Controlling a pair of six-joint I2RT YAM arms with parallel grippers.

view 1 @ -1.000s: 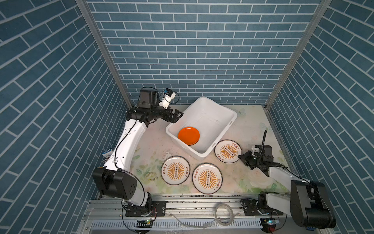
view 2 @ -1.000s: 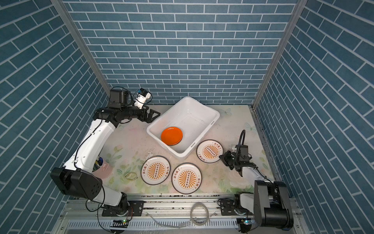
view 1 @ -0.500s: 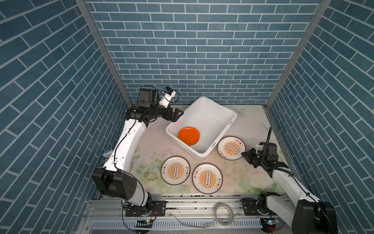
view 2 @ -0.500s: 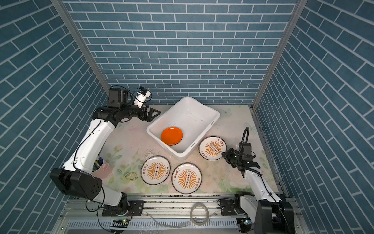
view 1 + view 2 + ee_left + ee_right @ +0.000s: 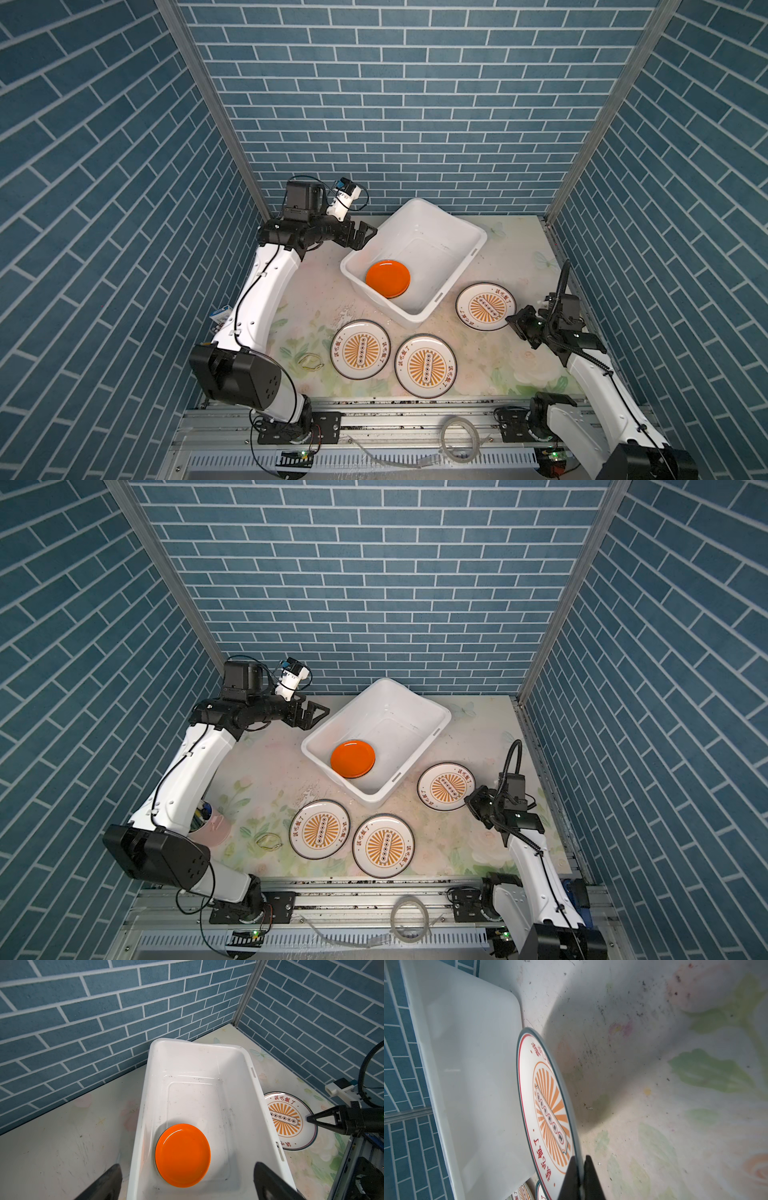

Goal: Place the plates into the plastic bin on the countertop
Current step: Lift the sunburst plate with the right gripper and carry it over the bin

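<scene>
The white plastic bin (image 5: 473, 245) (image 5: 440, 725) stands slantwise at the back of the flowered countertop (image 5: 511, 249). In it lies an orange plate (image 5: 387, 278) (image 5: 182, 1155), with a dark edge showing under it. Two sunburst plates (image 5: 360, 349) (image 5: 427, 365) lie flat in front of the bin. My right gripper (image 5: 513, 322) (image 5: 580, 1157) is shut on the rim of a third sunburst plate (image 5: 485, 306) (image 5: 548, 1105), holding it off the countertop beside the bin's right wall (image 5: 467, 1064). My left gripper (image 5: 365, 235) (image 5: 187, 1164) hangs open and empty over the bin's far left corner.
A yellow-green rubber band (image 5: 309, 360) lies left of the plates. A pink cup (image 5: 212, 825) and a small blue-white carton (image 5: 220, 312) sit behind the left arm. Brick walls close three sides. A metal rail with coiled tubing (image 5: 457, 434) runs along the front.
My right arm has risen, carrying the sunburst plate up off the countertop and slightly right. The left arm has stayed still and open.
</scene>
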